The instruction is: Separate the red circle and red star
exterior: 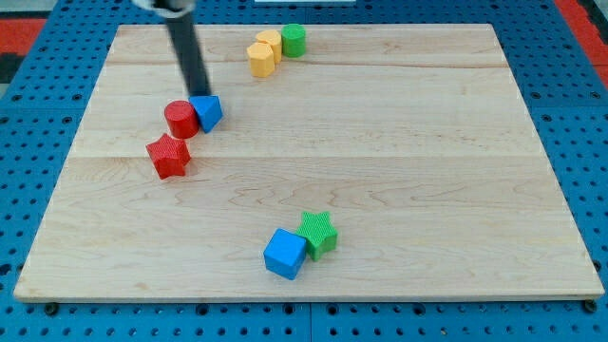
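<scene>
The red circle (180,120) stands at the board's upper left, touching a blue triangle-like block (209,112) on its right. The red star (168,156) lies just below and slightly left of the circle, close to it or touching. My rod comes down from the view's top, and my tip (199,94) sits just above the seam between the red circle and the blue block, at their upper edge.
Two yellow blocks (263,53) and a green cylinder (293,40) cluster at the top centre. A blue cube (284,253) and a green star (318,232) touch near the bottom centre. The wooden board (380,161) lies on a blue perforated table.
</scene>
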`<state>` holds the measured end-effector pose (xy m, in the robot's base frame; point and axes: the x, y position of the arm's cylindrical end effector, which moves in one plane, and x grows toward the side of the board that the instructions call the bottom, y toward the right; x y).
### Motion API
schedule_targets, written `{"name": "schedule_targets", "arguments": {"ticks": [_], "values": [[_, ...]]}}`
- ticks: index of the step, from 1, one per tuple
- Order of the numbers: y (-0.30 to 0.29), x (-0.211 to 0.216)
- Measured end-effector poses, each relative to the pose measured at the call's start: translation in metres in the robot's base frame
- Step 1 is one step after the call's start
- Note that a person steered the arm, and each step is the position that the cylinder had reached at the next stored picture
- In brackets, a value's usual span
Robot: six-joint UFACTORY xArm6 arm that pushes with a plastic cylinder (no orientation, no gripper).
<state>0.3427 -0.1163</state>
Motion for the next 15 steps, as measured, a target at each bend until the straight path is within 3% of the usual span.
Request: {"name": "schedule_targets", "arguments": {"ticks": [1,2,3,4,5,9,11,13,15], "values": [[0.038,0.038],[-0.008,0.061],[0.039,0.017],[0.046,-0.028],[-0.014,-0.017],[-0.070,0.076],[-0.050,0.118],[-0.085,0.159],[-0.019,0.125]]}}
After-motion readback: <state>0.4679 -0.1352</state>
